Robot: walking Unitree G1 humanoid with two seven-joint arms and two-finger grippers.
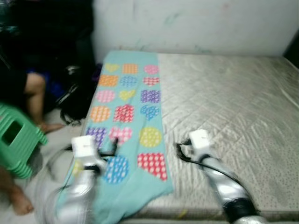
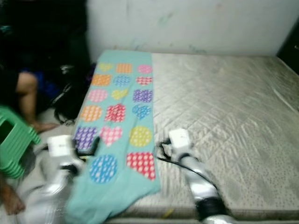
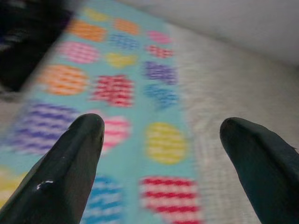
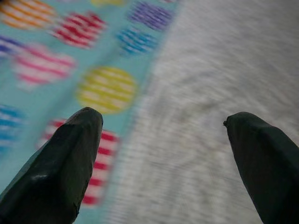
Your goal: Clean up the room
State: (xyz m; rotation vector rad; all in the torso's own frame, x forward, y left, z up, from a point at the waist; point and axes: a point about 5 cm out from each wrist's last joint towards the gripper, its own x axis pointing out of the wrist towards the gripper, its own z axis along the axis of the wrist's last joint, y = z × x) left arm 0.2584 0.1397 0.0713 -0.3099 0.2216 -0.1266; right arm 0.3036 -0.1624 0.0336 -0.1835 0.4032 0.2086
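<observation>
Hovering over the near end of the bed, both grippers have their black fingers spread wide with nothing between them. The left gripper [image 3: 161, 154] hangs above the turquoise blanket [image 1: 128, 116], a long cloth printed with coloured dotted and striped hearts and circles; in the left wrist view a yellow striped patch and a red striped patch lie just beyond its fingertips [image 3: 81, 140]. The right gripper [image 4: 161, 154] sits to the right of the left one, above the line where the blanket's edge meets the bare mattress [image 1: 233, 102]: its one finger is over the blanket's red striped patch, the other over the grey quilted mattress surface.

The blanket runs away from the grippers along the left side of the mattress up to the wall [image 1: 196, 23], and its near end droops over the bed's front edge beneath the left arm. Well to the left of the left gripper, on the floor beside the bed, stands a green plastic stool [image 1: 16, 140]. A person sits there too, a bare leg [image 1: 35, 98] and a foot [image 1: 21, 203] showing near the stool, with dark bags or clothing [image 1: 77, 98] heaped between the person and the bed. The wrist views are blurred.
</observation>
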